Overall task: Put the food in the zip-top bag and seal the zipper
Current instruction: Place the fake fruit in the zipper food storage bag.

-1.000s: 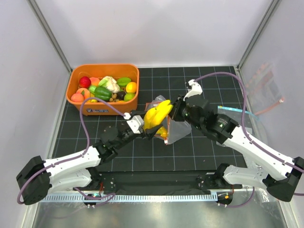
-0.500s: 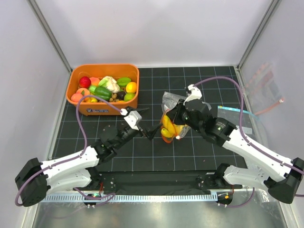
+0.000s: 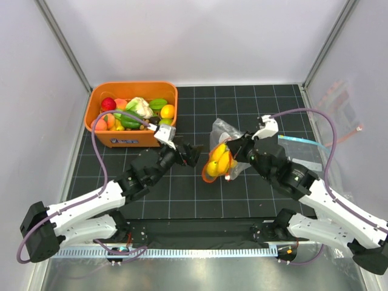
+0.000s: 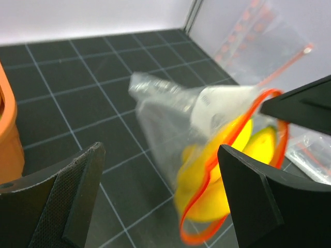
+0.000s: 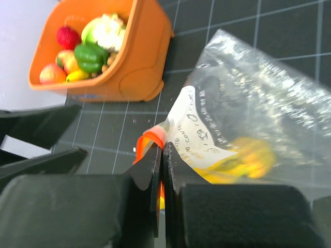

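Observation:
The clear zip-top bag (image 3: 223,130) hangs from my right gripper (image 3: 235,156), which is shut on its mouth edge. The yellow banana (image 3: 217,160) sits inside the bag, partly poking out at the mouth. The red-orange zipper (image 3: 208,173) loops open around it. In the right wrist view the shut gripper (image 5: 162,155) pinches the zipper (image 5: 152,138) beside the bag's white label, with the banana (image 5: 248,155) behind the plastic. My left gripper (image 3: 189,154) is open and empty, just left of the bag mouth. In the left wrist view it (image 4: 160,201) faces the bag (image 4: 165,113), banana (image 4: 235,175) and zipper (image 4: 214,170).
An orange bin (image 3: 170,91) at the back left holds the other toy food, including a red piece, green pepper and cauliflower; it also shows in the right wrist view (image 5: 139,67). A flat clear bag with a blue edge (image 3: 300,142) lies right of my right arm.
My left gripper let go of the banana, which now sits in the bag, and drew back open. My right gripper shifted the bag slightly right.

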